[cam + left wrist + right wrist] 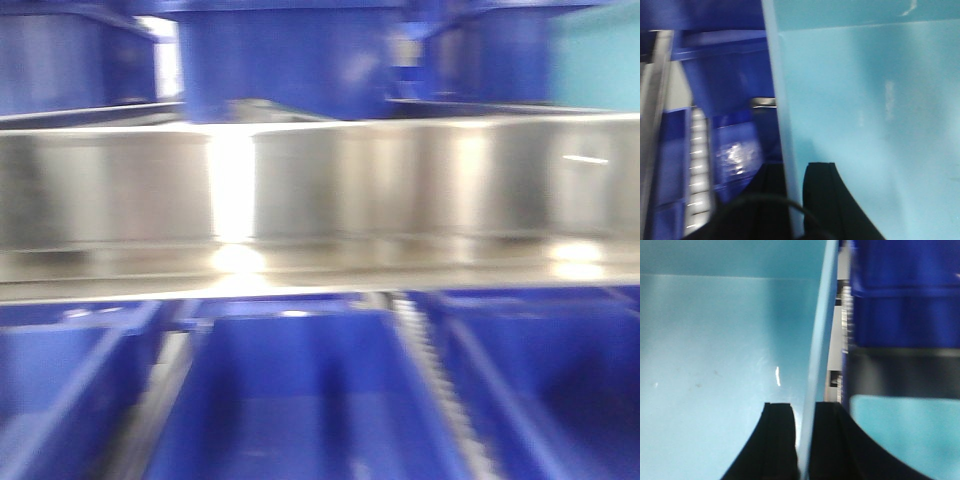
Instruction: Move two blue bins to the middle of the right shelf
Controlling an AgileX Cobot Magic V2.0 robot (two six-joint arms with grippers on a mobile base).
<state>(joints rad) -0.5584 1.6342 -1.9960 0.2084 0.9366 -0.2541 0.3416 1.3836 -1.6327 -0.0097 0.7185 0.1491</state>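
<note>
In the left wrist view a pale blue bin [875, 110] fills the right side. My left gripper [795, 167] is shut on its side wall, one black finger inside and one outside. The right wrist view shows a pale blue bin [715, 340] on the left, and my right gripper [803, 406] is shut on its thin wall in the same way. I cannot tell whether both grippers hold the same bin. Another pale blue surface [905, 435] shows at lower right. The shelf's shiny steel front rail [400, 190] crosses the blurred front view, with a pale blue patch [595, 55] above it at the right.
Dark blue bins [290, 50] stand on the level above the rail and others [300, 400] below it, with roller tracks [440, 390] between them. A dark blue bin [905, 295] sits close to the right of the held wall. A roller track [697, 170] and dark blue bins [735, 75] lie left of the left gripper.
</note>
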